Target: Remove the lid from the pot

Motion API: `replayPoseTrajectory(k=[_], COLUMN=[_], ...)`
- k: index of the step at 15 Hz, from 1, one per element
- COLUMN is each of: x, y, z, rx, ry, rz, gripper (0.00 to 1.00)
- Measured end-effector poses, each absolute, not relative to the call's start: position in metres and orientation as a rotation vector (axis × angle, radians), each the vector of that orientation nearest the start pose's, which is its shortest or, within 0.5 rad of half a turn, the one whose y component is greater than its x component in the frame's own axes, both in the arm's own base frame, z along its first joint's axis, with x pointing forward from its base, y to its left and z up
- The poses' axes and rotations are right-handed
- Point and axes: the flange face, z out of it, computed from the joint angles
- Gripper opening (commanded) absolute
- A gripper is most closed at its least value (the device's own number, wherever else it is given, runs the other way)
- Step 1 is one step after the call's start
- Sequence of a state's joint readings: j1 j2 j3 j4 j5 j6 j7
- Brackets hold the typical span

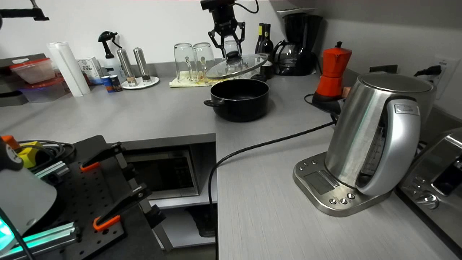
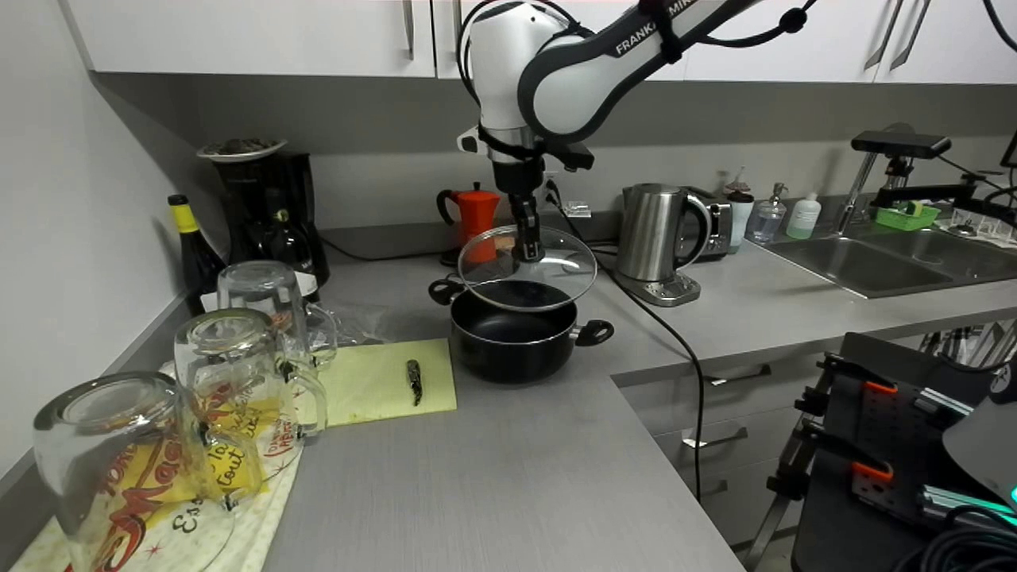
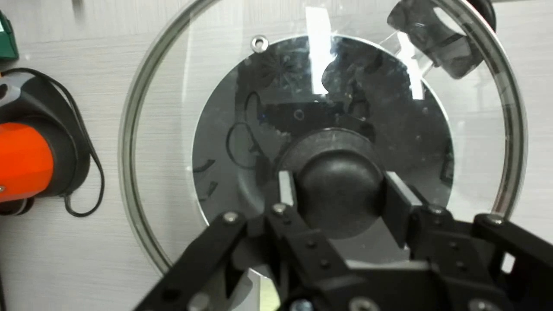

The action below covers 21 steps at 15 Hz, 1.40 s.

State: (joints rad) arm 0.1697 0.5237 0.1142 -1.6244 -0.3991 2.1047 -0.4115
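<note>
In an exterior view, find the hand [image 1: 232,50] clamped on the dark knob [image 1: 234,56] of the glass lid [image 1: 241,67], hanging at 12 o'clock from the black pot [image 1: 239,106] and tilted, high toward 2 and low toward 8. Expect a stiff thing of modest weight, brittle in the glass and apt to swivel on so small a hold. Best gripped square across the knob, low on its sides, not by the pane, probably slick. Inside the uncovered pot, note only black wall, with no contents to make out. Between 3 and 4 o'clock from it, note the steel kettle [image 1: 357,126], lidded; impossible to tell how full. In an exterior view, place the lid [image 2: 528,276] over the pot, apparently clear of its rim; toward 9 o'clock, count three glass mugs [image 2: 226,377], seemingly upturned, with only the printed cloth [image 2: 258,516] showing through. In the wrist view, look down on the knob, closely flanked by pads [image 3: 286,190] at 9 and 3 o'clock, with a metal-ringed vent [image 3: 259,43] at 11, the dark mouth of the pot under the pane and, out at 9, the orange moka pot [image 3: 23,160], hiding its contents. Move slowly and set down flat.
</note>
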Motion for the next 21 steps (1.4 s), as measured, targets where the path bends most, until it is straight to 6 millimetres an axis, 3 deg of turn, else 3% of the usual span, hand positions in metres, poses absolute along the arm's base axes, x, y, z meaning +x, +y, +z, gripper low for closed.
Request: replayPoseTrajectory(k=[6, 13, 17, 21], x=[0.608, 0.552, 0.524, 0.503], y=[0.220, 0.290, 0.314, 0.324], z=[0.297, 0.267, 0.247, 0.224], rx=[-2.965, -2.768, -2.674, -2.603], ry=[-1.770, -1.970, -2.039, -2.069], rz=[0.131, 0.056, 0.015, -0.021], gripper=[0.25, 0.25, 0.25, 0.25])
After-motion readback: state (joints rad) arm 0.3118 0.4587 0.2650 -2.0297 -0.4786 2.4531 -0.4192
